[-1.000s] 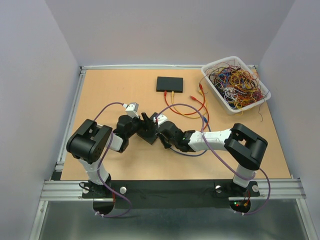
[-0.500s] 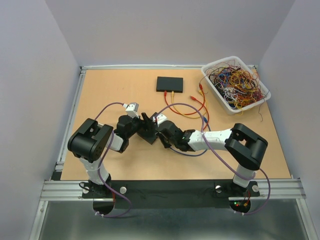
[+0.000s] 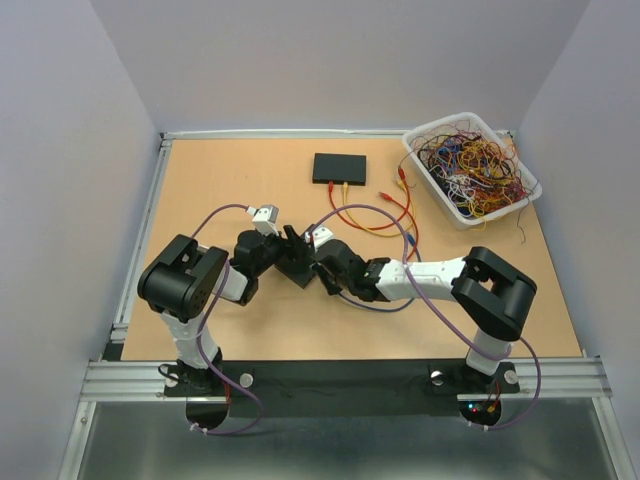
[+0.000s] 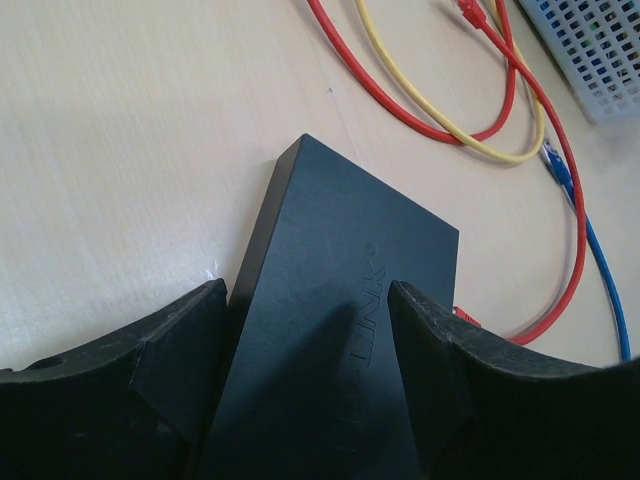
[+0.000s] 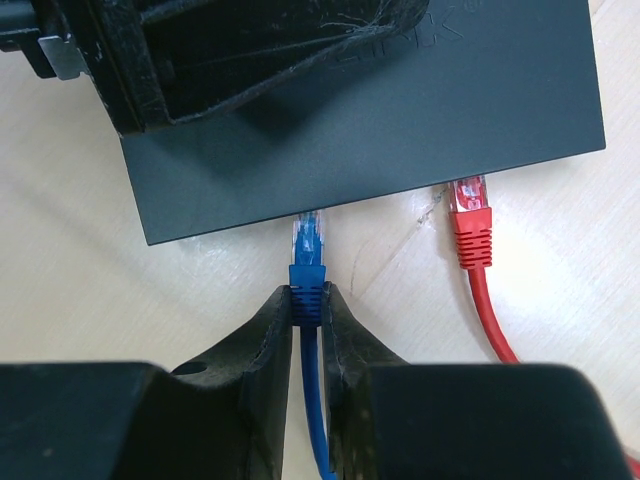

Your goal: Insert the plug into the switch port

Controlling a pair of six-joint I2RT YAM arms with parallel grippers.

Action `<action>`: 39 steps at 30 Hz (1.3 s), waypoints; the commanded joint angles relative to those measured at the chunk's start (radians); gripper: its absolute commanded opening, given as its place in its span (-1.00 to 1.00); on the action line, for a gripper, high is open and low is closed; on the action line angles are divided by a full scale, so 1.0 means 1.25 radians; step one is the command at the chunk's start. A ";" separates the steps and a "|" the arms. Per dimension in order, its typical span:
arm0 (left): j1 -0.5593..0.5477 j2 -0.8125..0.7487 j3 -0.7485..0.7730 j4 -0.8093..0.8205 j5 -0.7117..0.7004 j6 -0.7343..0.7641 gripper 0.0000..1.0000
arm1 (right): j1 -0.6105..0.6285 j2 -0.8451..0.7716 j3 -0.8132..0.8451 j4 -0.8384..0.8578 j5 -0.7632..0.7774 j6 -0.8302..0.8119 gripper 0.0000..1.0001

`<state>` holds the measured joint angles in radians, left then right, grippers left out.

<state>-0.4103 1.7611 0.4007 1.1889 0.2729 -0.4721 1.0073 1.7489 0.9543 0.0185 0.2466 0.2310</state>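
Left gripper (image 4: 305, 400) clamped across switch (image 4: 345, 330), bracing it on table (image 3: 250, 190). Right gripper (image 5: 308, 330) pinching blue plug (image 5: 309, 250), tip at port edge. Best squared up, then pushed straight along plug's axis, no twist. Plug pointing into switch face, long axis slightly off square to it, beside red plug (image 5: 470, 215).

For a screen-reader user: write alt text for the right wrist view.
The right claw pinches a blue network plug whose clear tip meets the front edge of a black switch. A red plug sits at that edge to its right, and the left claw grips the switch from the far side.
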 commanded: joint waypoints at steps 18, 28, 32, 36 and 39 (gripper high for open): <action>-0.004 0.037 0.021 -0.023 0.061 0.010 0.48 | 0.002 0.017 0.020 0.082 0.020 -0.060 -0.99; -0.004 0.043 0.023 -0.021 0.071 0.011 0.47 | 0.002 0.047 0.023 0.110 0.017 -0.071 -0.99; -0.004 0.045 0.023 -0.020 0.075 0.012 0.47 | 0.002 0.038 0.024 0.115 0.017 -0.074 -0.99; -0.004 0.045 0.024 -0.020 0.076 0.012 0.46 | 0.002 0.034 0.029 0.115 0.022 -0.082 -0.99; -0.004 0.047 0.024 -0.020 0.077 0.011 0.46 | 0.002 0.029 0.031 0.115 0.026 -0.083 -0.99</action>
<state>-0.4034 1.7981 0.4217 1.2148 0.3038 -0.4522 1.0073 1.7878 0.9543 0.0528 0.2649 0.1444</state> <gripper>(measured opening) 0.733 0.197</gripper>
